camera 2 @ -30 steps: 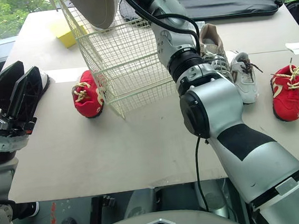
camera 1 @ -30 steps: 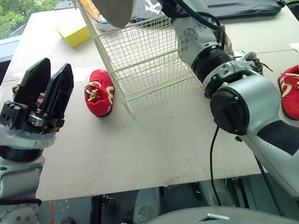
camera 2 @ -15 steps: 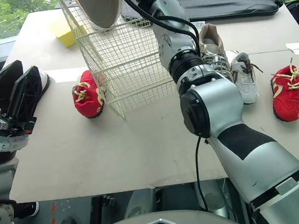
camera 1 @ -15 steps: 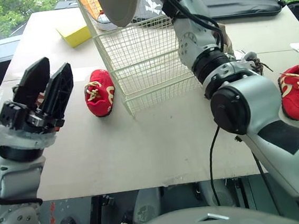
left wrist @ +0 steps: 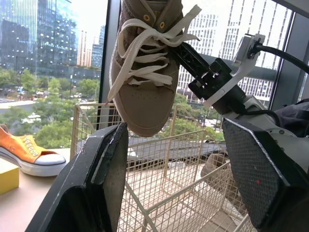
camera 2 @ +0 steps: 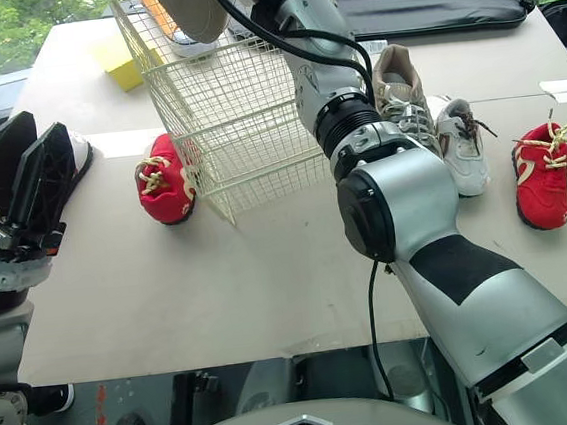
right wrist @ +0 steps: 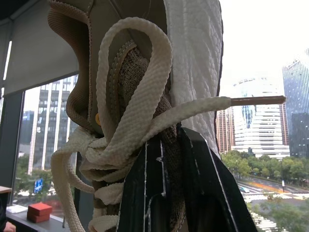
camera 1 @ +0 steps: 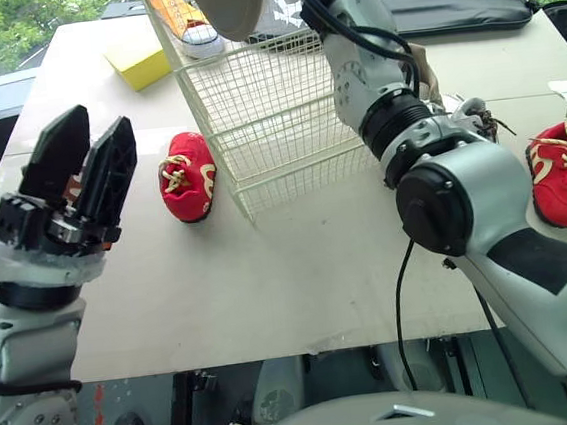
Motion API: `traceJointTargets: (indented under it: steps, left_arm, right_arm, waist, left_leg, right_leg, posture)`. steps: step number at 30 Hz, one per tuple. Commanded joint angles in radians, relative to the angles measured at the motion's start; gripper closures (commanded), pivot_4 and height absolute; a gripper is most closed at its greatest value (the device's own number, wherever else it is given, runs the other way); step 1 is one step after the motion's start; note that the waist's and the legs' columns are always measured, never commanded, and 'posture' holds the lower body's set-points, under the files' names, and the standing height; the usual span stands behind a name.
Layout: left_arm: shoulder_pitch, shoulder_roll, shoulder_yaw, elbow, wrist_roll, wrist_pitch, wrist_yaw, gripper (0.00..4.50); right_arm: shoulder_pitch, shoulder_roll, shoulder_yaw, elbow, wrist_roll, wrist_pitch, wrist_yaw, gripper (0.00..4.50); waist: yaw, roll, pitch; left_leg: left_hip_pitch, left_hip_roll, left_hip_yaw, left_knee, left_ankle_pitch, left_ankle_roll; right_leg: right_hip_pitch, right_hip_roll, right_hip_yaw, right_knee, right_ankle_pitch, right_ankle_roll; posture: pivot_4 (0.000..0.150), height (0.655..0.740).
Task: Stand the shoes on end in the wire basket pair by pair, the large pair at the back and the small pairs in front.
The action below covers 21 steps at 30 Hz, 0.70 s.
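Observation:
My right gripper [right wrist: 166, 186] is shut on the tongue and laces of a large tan shoe [camera 1: 229, 1] and holds it, toe down, above the back of the wire basket [camera 1: 274, 113]. The left wrist view has this shoe [left wrist: 147, 72] hanging over the basket rim. The left gripper [camera 1: 74, 177] stands open at the table's left side, nothing between its fingers. One small red shoe [camera 1: 188, 176] lies just left of the basket; its mate [camera 1: 561, 174] lies at the far right. A second tan shoe [camera 2: 396, 81] and a white-grey shoe [camera 2: 463, 145] lie right of the basket.
An orange shoe [camera 1: 185, 21] lies behind the basket beside a yellow block [camera 1: 141, 65]. A black bag [camera 1: 464, 4] runs along the table's far edge. A white shoe [camera 2: 79, 152] peeks out behind the left gripper. Bare table [camera 1: 299, 271] stretches in front of the basket.
My right gripper has carried the tan shoe a little to the right and higher over the basket, uncovering more of the orange shoe. The left gripper has hardly moved.

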Motion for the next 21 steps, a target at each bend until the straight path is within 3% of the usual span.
traceJointTargets:
  steps: [1, 13, 21]
  left_arm:
    - [0.017, -0.007, 0.013, -0.044, 0.006, -0.031, 0.001, 1.13]
    - [0.024, -0.018, -0.015, -0.025, 0.013, -0.042, -0.012, 1.13]
    - [0.016, -0.021, -0.024, -0.012, 0.013, -0.043, -0.017, 1.13]
  right_arm:
    - [0.038, 0.014, 0.014, -0.020, -0.019, 0.008, 0.045, 4.50]
    - [0.156, 0.026, 0.016, -0.038, 0.015, 0.184, 0.307, 4.50]
    - [0.121, -0.024, -0.029, -0.036, 0.059, 0.411, 0.275, 4.50]
  waist:
    - [0.000, 0.000, 0.000]
    - [-0.010, 0.000, 0.000]
    - [-0.019, 0.000, -0.001]
  left_leg:
    - [0.000, 0.000, 0.000, 0.000, 0.000, 0.000]
    - [0.006, 0.000, 0.002, -0.001, -0.001, 0.002]
    - [0.006, 0.000, 0.002, -0.001, -0.001, 0.002]
  right_leg:
    - [0.000, 0.000, 0.000, 0.000, 0.000, 0.000]
    - [0.003, 0.000, 0.002, 0.003, 0.000, 0.000]
    - [0.003, 0.000, 0.002, 0.004, 0.000, -0.001]
  posture:
    - [0.150, 0.7400]
    - [0.150, 0.7400]
    - [0.150, 0.7400]
